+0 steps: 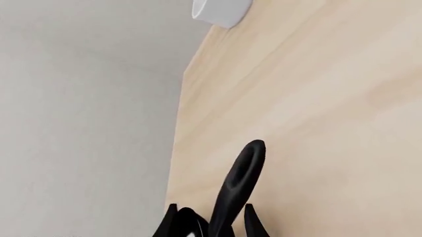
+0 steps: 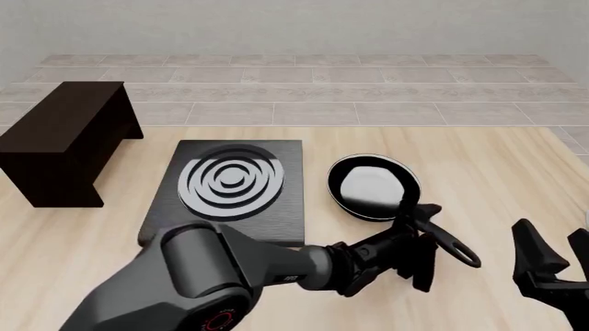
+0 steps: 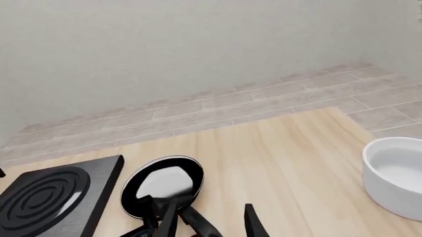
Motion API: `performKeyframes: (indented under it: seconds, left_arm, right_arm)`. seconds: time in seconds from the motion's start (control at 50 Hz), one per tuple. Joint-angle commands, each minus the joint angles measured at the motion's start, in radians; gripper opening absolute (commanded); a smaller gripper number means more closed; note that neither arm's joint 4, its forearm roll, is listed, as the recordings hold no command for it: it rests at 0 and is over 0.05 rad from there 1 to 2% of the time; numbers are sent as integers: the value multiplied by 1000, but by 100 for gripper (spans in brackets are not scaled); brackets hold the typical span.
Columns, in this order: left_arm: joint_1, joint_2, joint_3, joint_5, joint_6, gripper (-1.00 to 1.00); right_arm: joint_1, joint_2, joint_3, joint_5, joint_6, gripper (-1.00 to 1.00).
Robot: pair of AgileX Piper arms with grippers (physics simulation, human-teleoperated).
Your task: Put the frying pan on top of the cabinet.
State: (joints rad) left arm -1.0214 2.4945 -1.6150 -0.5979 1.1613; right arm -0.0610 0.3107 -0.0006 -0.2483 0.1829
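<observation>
The frying pan (image 2: 373,186) rests on the table right of the stove plate, its glossy inside up; it also shows in the right wrist view (image 3: 163,190). Its long black handle (image 2: 451,245) runs toward the near right and ends in a loop. My left gripper (image 2: 416,247) reaches across and straddles that handle, jaws open, one finger on each side. In the left wrist view the handle (image 1: 240,173) runs out between the fingertips (image 1: 254,224). My right gripper (image 2: 556,252) stands open and empty at the near right. The dark cabinet (image 2: 65,138) sits at the far left.
A black stove plate with white rings (image 2: 234,183) lies between the cabinet and the pan. A white bowl (image 3: 396,177) stands on the table to the right, also seen in the left wrist view (image 1: 221,11). The table's edge (image 1: 178,123) runs close by there.
</observation>
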Motion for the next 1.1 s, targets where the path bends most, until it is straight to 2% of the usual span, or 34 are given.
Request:
performKeyframes:
  seconds: [0.02, 0.76, 0.78, 0.84, 1.1]
  left_arm:
    - [0, 73, -27, 22, 53, 100]
    - [-2, 168, -115, 55, 64, 100]
    - [5, 169, -116, 33, 70, -100]
    - [19, 178, -122, -1, 91, -100]
    - [13, 169, -88, 10, 104, -100]
  right_arm:
    - [-3, 7, 0, -4, 8, 100]
    - [-11, 32, 0, -29, 21, 100]
    - [-11, 35, 0, -30, 20, 100]
    - [-10, 36, 0, -32, 20, 100]
    - [-11, 47, 0, -39, 14, 100]
